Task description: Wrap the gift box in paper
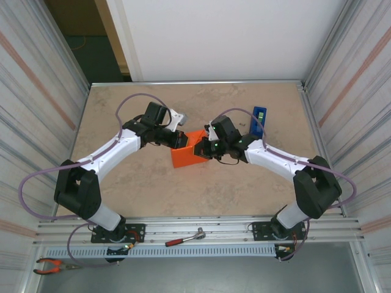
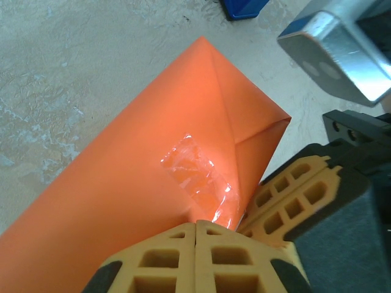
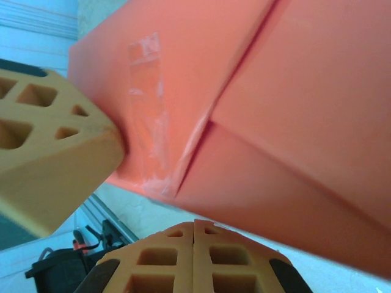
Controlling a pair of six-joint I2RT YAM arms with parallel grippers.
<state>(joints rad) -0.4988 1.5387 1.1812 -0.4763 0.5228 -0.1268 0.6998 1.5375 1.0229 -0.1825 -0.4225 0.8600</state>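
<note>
The orange paper [image 1: 185, 156] is folded round a box-shaped parcel in the middle of the table; the gift box itself is hidden under it. A clear tape strip [image 2: 197, 173] holds a triangular end flap, and the tape [image 3: 146, 91] also shows in the right wrist view beside the folded seams of the paper [image 3: 287, 122]. My left gripper [image 2: 197, 224] is shut, its tips against the paper just below the tape. My right gripper [image 3: 194, 223] is shut too, at the parcel's edge. Both grippers [image 1: 181, 141] [image 1: 204, 148] are close together over the parcel.
A blue tape dispenser [image 1: 259, 121] stands behind the right arm, and it [image 2: 244, 7] also shows in the left wrist view. A red-handled tool [image 1: 185, 238] and pliers [image 1: 52, 265] lie on the rail at the near edge. Corrugated walls close both sides.
</note>
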